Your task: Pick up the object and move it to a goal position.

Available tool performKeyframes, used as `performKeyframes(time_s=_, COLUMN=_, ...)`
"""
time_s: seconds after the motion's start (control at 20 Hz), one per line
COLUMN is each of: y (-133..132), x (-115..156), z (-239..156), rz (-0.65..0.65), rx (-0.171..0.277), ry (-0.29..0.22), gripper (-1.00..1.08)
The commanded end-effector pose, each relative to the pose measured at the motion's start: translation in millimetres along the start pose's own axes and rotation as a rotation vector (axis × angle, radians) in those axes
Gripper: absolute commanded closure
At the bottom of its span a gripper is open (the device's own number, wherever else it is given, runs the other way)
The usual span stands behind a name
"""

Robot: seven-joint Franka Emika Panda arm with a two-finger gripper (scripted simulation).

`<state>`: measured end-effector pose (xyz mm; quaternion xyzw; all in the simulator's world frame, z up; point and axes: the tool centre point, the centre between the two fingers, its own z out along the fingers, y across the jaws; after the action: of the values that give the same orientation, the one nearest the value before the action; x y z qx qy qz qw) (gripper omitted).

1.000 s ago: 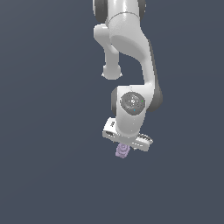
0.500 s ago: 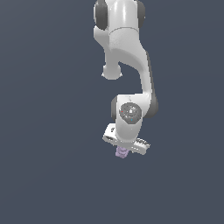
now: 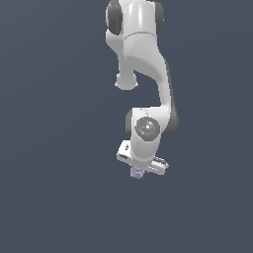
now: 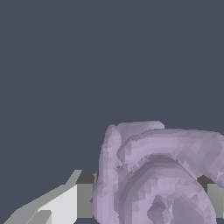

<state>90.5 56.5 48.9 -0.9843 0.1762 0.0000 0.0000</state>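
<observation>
- The white two-fingered gripper (image 3: 139,171) is clamped on the small pale lavender lumpy block with a swirl relief (image 3: 137,172), which pokes out below the hand.
- Risk, as I judge it: the lumpy surface gives the pads (image 4: 65,205) uneven contact, so a quick swing could twist the block loose.

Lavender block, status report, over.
White gripper shut on the lumpy pale lavender block. Block fills the wrist view between the fingers. Nothing in the way.
</observation>
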Motion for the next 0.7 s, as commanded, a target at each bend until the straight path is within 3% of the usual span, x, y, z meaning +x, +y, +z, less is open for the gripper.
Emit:
performKeyframes(time_s=0.0, y=0, x=0, z=0, rz=0.0, rx=0.0, ry=0.0, gripper=1.08)
performKeyframes(time_s=0.35, y=3, x=1, z=-3, rz=0.0, rx=0.0, ry=0.0, gripper=1.08)
performKeyframes(time_s=0.65, y=27, x=9, z=-24, rz=0.0, rx=0.0, ry=0.0, gripper=1.08)
